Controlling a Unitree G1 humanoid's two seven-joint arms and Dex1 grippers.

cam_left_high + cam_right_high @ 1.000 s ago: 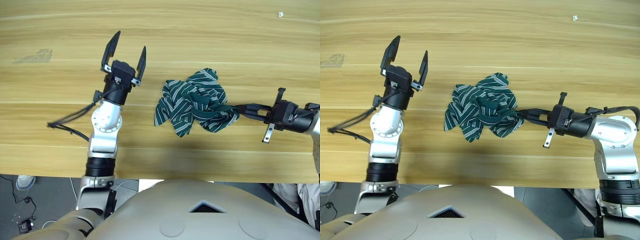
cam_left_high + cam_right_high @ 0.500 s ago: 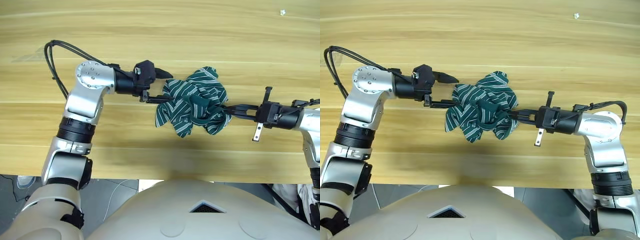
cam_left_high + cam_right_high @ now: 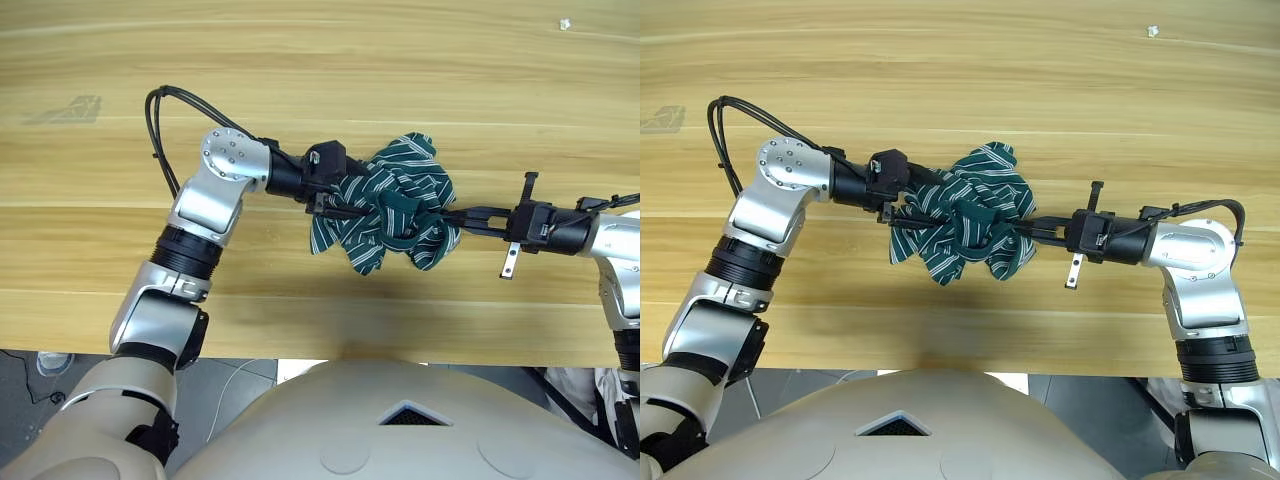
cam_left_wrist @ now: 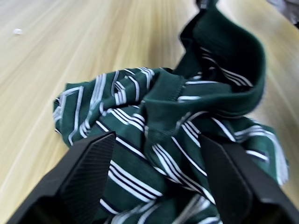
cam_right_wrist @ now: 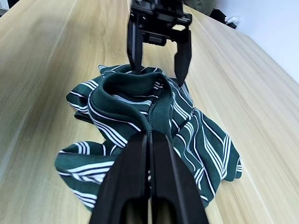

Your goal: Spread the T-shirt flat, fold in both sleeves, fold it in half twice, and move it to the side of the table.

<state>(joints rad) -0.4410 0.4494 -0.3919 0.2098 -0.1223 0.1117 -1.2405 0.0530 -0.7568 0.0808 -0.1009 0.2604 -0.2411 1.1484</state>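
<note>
My right pincer (image 5: 150, 135) is pressed together on a fold of the dark green cotton T-shirt with thin white stripes (image 3: 385, 205). It bites the cloth at the right edge of the bundle, and my right arm lies low and nearly level over the light wooden table (image 3: 300, 60). The T-shirt is crumpled into a loose heap. It rests on the table near the middle of its width, closer to my edge than to the far one. Just past my right fingertips a plain green band of the fabric arches up in a hump above the striped folds.

My left pincer (image 4: 156, 136) comes in from the opposite side, and its two black fingers (image 4: 88, 172) are spread wide apart. They straddle the left part of the heap, with striped cloth lying between them. I cannot tell whether the pads press on the fabric. The two pincers face each other across the bundle, tips close but not touching.

A small white scrap (image 3: 565, 24) lies on the far right of the table, well apart from the T-shirt.
</note>
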